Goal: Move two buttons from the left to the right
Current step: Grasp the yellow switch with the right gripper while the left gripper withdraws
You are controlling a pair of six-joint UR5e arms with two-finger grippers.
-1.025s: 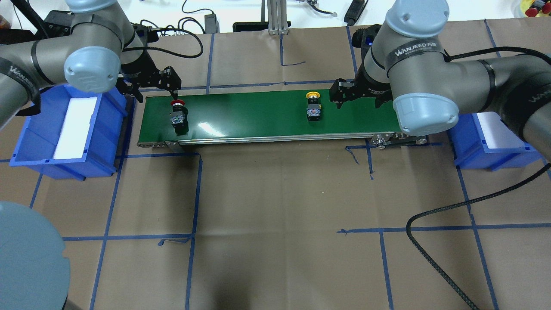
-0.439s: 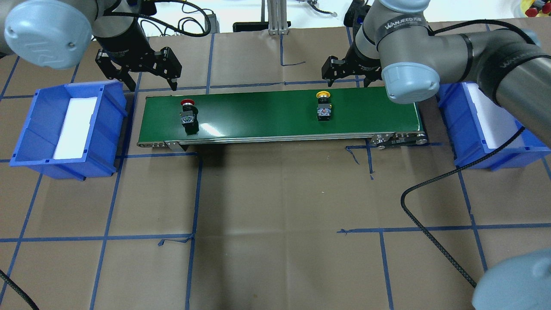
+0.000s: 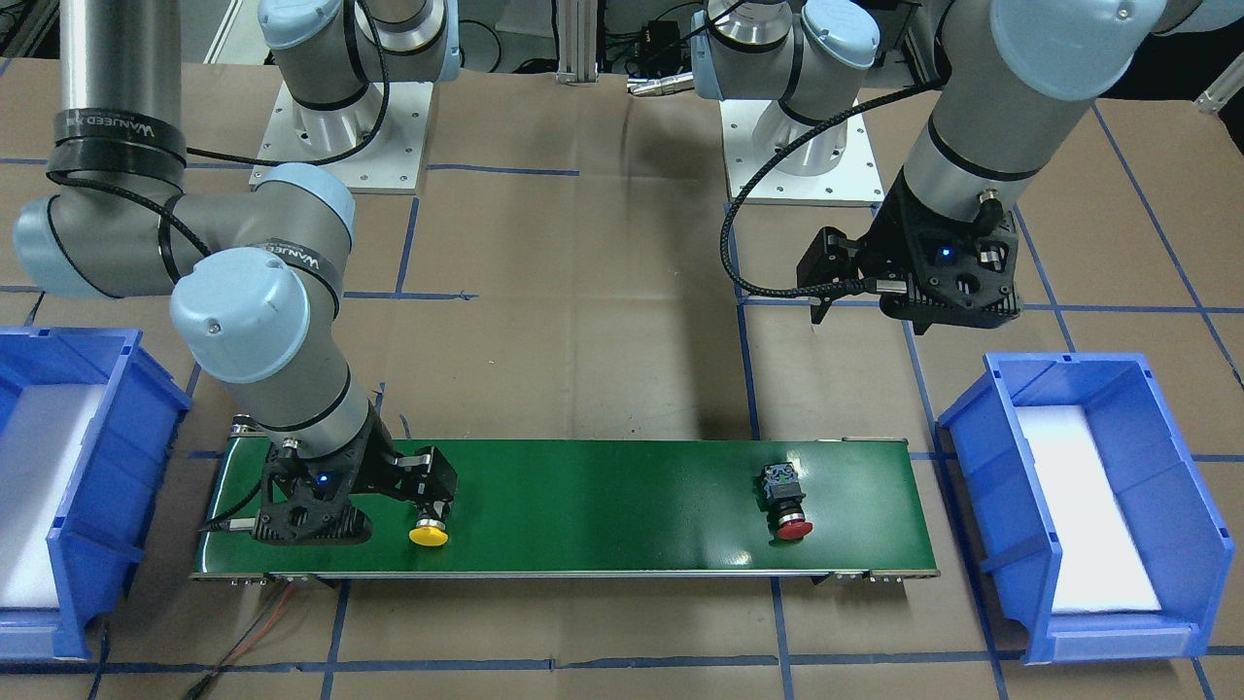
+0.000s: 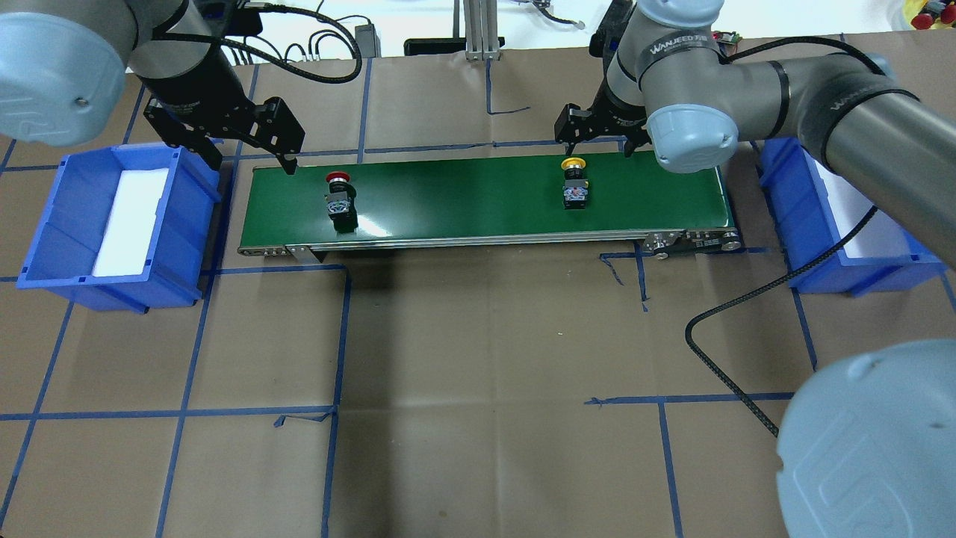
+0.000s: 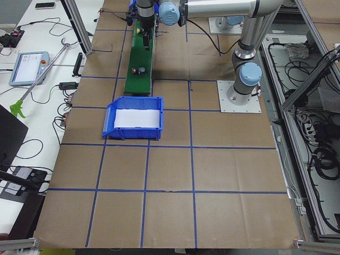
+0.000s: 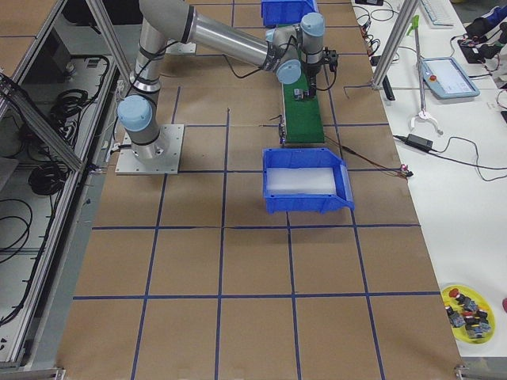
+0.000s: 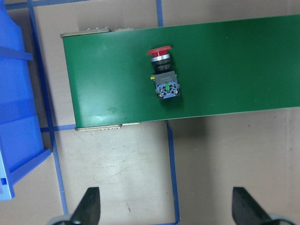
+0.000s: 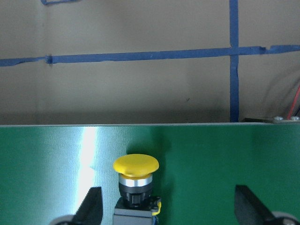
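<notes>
A red-capped button [image 4: 340,198] lies on its side near the left end of the green conveyor belt [image 4: 463,198]; it also shows in the front view [image 3: 785,501] and the left wrist view [image 7: 162,75]. My left gripper [image 4: 250,164] hangs open above the belt's left end, apart from it, its fingers [image 7: 89,208] wide. The yellow-capped button [image 4: 575,183] lies further right on the belt. My right gripper [image 4: 595,143] is open just over it; in the right wrist view the yellow button [image 8: 136,180] sits between the fingers [image 8: 91,206], nearer the left one.
A blue bin [image 4: 183,239] with white foam lining stands off the belt's left end, and a second blue bin [image 4: 821,269] off its right end. A black cable [image 4: 747,314] loops over the brown paper. A yellow dish of spare parts [image 6: 467,309] lies far off.
Both buttons have travelled rightward along the belt. My left gripper has drawn back and up from the red button. My right gripper has shifted left, over the yellow button.
</notes>
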